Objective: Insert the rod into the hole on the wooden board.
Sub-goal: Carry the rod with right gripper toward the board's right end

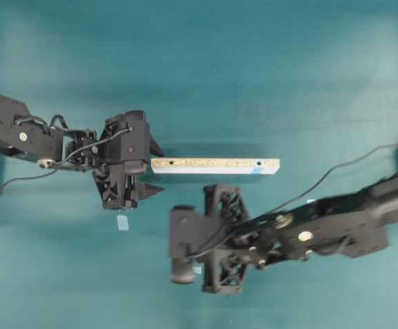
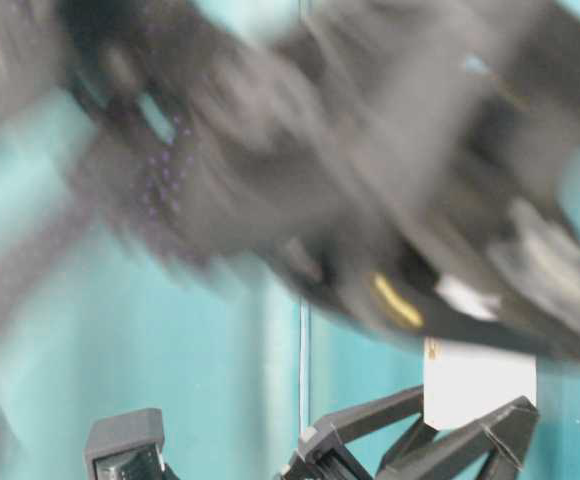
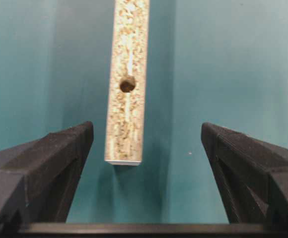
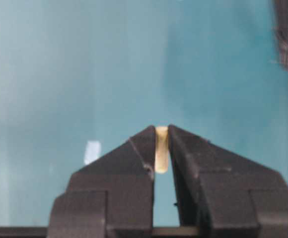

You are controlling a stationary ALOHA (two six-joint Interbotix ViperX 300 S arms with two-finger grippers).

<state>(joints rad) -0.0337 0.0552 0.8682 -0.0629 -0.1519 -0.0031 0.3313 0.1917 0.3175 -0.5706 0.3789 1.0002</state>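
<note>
Cream-white against black plastic, the rod sits pinched upright between the tips of the right gripper, which is clenched on it; only its pale face shows between the two fingers. In the overhead view that gripper hangs over bare teal table, on the near side of the wooden board and apart from it. The board lies flat with its long axis running left to right. The hole with the blue mark beside it is near the board's right end, so from the rod the target lies up and to the right in the overhead view, back toward the right arm's own side.

The left gripper is spread wide and holds nothing; its fingers straddle the board's left end without touching it, and the left wrist view looks straight along the board past the other, unmarked hole. The right arm, I judge, must carry the rod over the marked hole and stand it end-down.

A pale blue scrap of tape lies on the table near the left gripper. No brand, label or writing can be read. The table-level view is too blurred to help.
</note>
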